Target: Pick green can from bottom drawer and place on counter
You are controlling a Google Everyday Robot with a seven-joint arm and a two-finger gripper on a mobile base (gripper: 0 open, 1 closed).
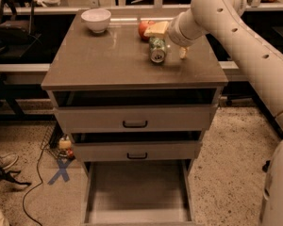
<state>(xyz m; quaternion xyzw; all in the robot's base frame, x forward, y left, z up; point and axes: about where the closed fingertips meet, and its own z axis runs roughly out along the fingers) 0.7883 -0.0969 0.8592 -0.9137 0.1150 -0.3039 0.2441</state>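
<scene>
The green can (157, 50) lies on its side on the counter (108, 60), near the back right, with its silver top facing the camera. My gripper (169, 41) is right over it, and its fingers are spread. One cream finger (156, 29) is above and behind the can, the other (183, 52) is to its right. Neither finger visibly presses the can. The bottom drawer (137, 192) is pulled fully out at the foot of the cabinet, and its floor is bare.
A red apple (144, 28) sits just behind the can, partly hidden by the finger. A white bowl (96, 19) stands at the counter's back left. Two upper drawers with black handles (135, 124) are slightly ajar. Cables, a shoe and a blue X (61, 170) lie on the floor to the left.
</scene>
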